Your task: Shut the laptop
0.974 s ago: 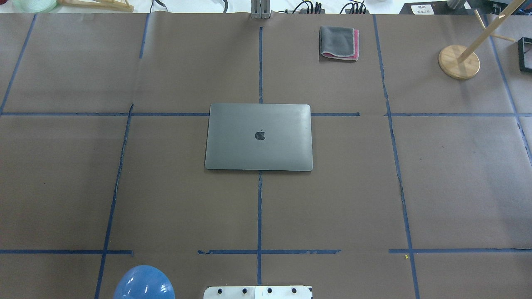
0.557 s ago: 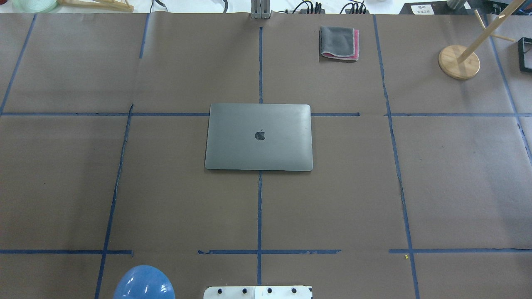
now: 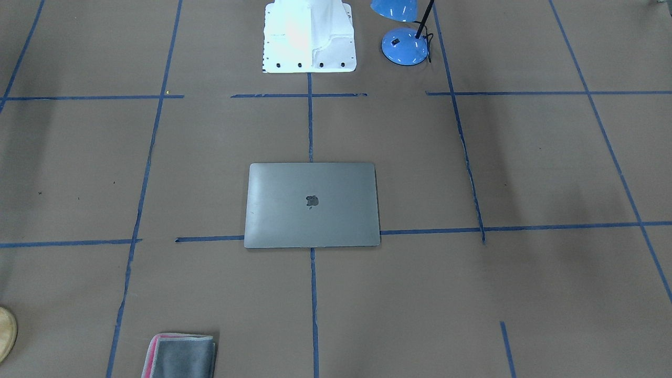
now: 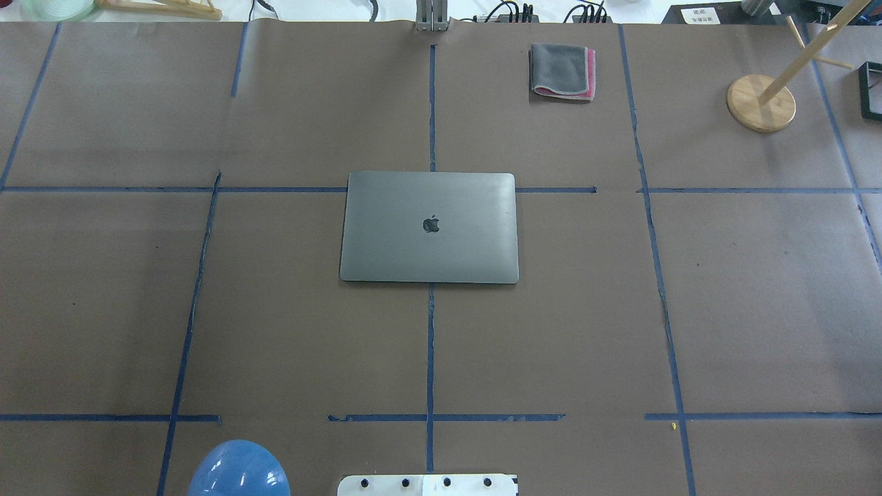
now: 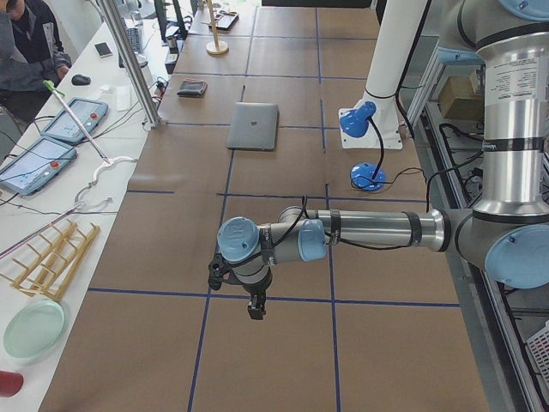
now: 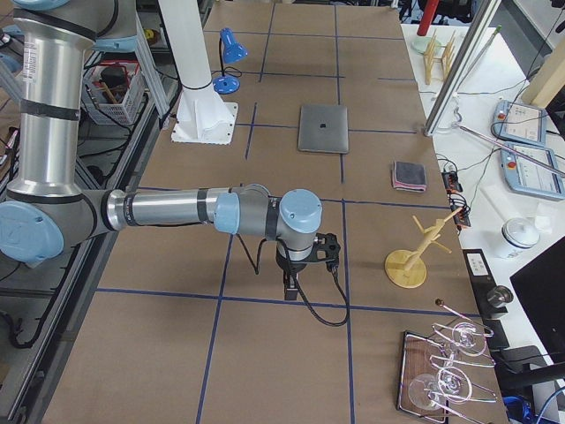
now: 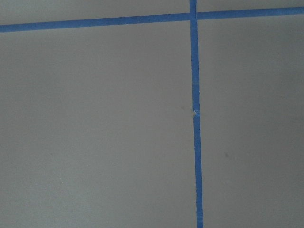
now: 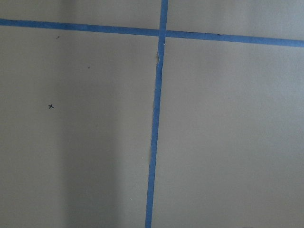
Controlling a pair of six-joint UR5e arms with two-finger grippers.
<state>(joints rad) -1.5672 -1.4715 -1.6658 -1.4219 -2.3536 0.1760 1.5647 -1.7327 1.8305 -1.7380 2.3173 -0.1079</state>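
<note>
The space-grey laptop (image 4: 428,227) lies shut and flat at the middle of the table, lid up with its dark apple logo showing. It also shows in the front-facing view (image 3: 312,205), the left view (image 5: 254,125) and the right view (image 6: 322,129). My left gripper (image 5: 255,310) hangs over bare table far from the laptop, seen only in the left side view; it is open. My right gripper (image 6: 291,287) hangs over bare table at the other end, seen only in the right side view; it is open. Both wrist views show only brown paper and blue tape.
A folded grey-and-pink cloth (image 4: 562,71) lies at the far side. A wooden stand (image 4: 761,102) is at the far right. A blue desk lamp (image 3: 405,45) stands beside the white robot base (image 3: 308,37). A wire rack with glasses (image 6: 446,371) sits near the right end.
</note>
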